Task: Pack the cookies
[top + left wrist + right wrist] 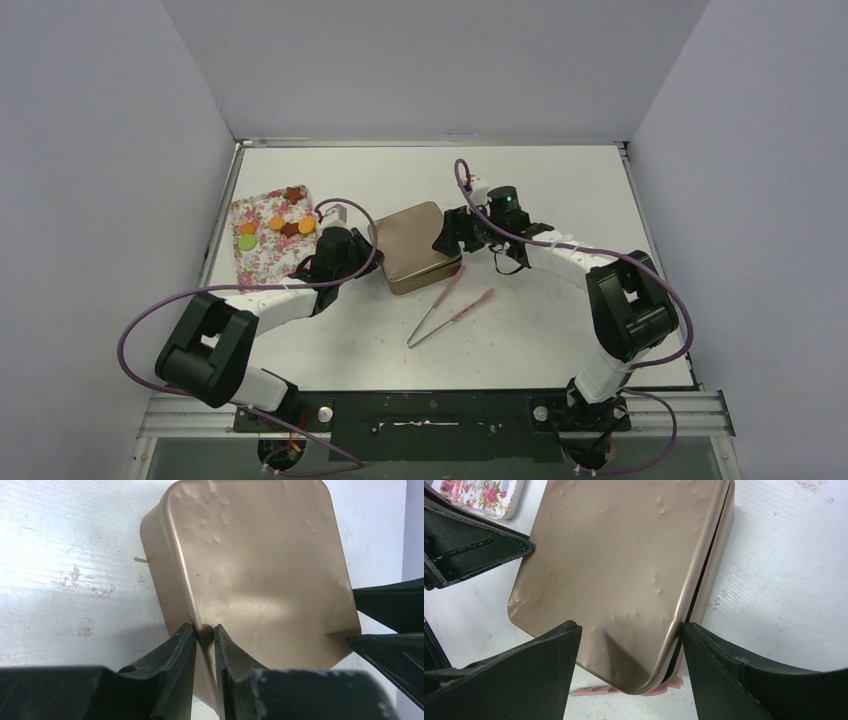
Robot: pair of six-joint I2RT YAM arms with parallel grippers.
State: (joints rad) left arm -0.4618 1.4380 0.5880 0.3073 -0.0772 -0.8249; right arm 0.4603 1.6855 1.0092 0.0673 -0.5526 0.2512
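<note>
White table, cookies overhead only, tin at wrists

— What's the right gripper doing?
— Fingers spread wide, straddling the near corner of a dented gold tin; pink tongs show just past that corner, floral tray beyond

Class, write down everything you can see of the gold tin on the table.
The tin is square with rounded corners, matte gold-brown metal, its lid dimpled with small dents. It rests on the white table, lid on, a dark seam showing along one side. The left pincer is nearly shut against the lid's rim at one edge; the right pincer straddles a corner, open. Pink tongs lie at its near corner.
</note>
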